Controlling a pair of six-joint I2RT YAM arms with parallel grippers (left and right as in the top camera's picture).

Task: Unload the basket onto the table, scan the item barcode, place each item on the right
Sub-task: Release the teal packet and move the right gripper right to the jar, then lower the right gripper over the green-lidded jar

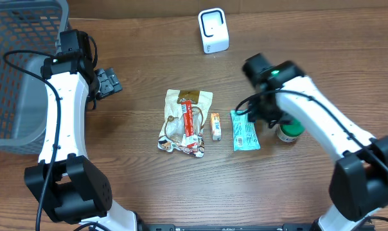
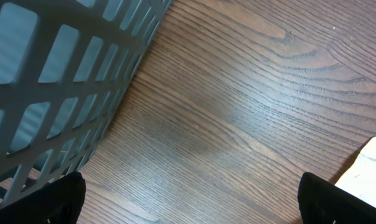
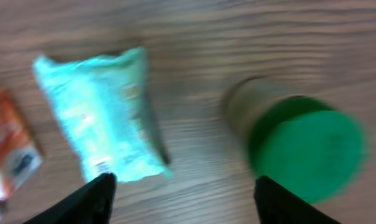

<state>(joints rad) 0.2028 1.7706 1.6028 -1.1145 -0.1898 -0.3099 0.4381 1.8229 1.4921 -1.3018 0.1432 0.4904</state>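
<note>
Poised between teal packet [image 3: 98,115] and green-lidded jar [image 3: 303,146] with right hand [image 3: 182,190] spread empty, left hand [image 2: 191,196] likewise released. Likely a light, soft, slippery packet: pinch gently across narrow middle.

Top-down overhead and close right wrist share bottle [image 1: 289,131] [image 3: 306,146].

Grey mesh basket [image 1: 14,77] at far left of wood bench [image 1: 136,192]. Mid-bench: big snack bag [image 1: 184,122], small orange sachet [image 1: 215,126] just beside it.
</note>
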